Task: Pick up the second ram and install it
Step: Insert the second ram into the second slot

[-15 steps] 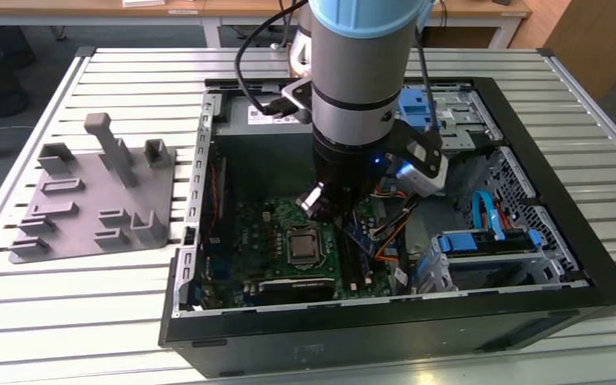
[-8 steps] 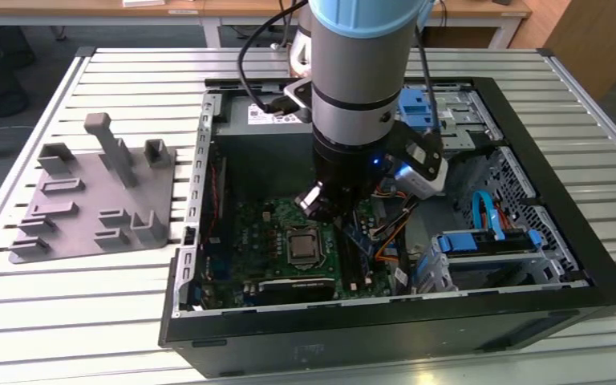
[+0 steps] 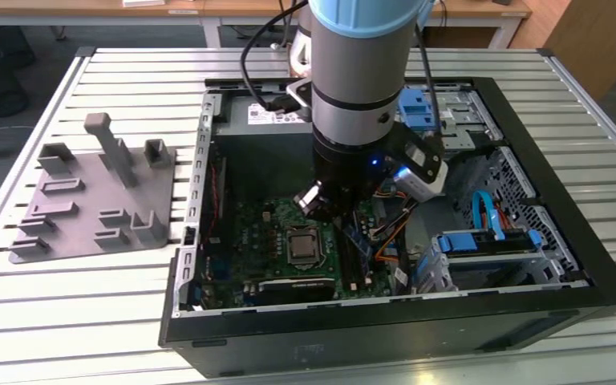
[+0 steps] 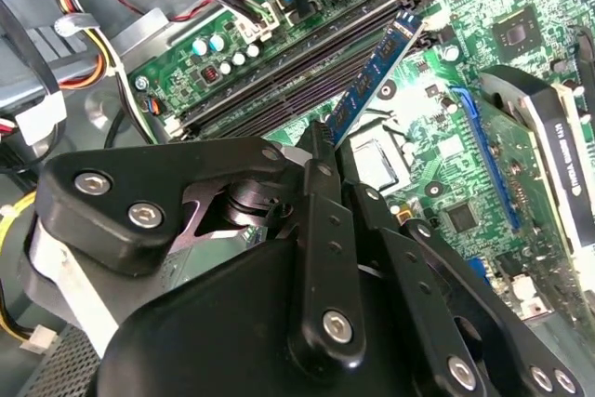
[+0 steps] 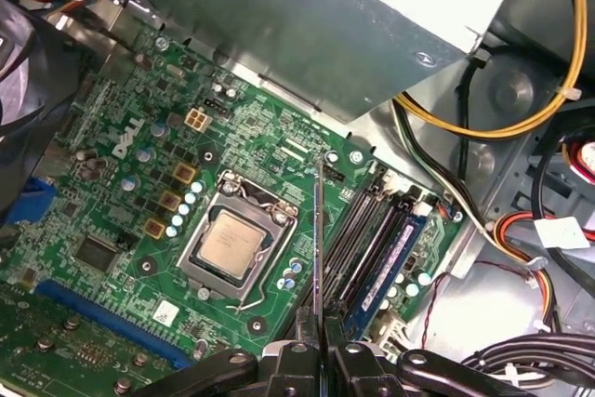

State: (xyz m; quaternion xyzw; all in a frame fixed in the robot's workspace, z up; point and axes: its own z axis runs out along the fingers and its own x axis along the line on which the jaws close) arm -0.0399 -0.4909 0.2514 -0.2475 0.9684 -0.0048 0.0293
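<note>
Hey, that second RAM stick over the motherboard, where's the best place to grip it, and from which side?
Pinch the second ram across its two flat faces, mid-length along the edge away from the board, coming from above. It is thin and stands edge-on over the empty memory slots, so this probably leaves the contact edge free. The gripper appears shut on its faces.

Grey tray (image 3: 83,215) beside open computer case (image 3: 394,318)

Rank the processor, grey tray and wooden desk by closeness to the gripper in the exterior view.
Gripper, shut on the second ram:
1. processor, right beside it, inside the case.
2. grey tray, outside the case, exterior view's left.
3. wooden desk, in the background beyond the table.
</note>
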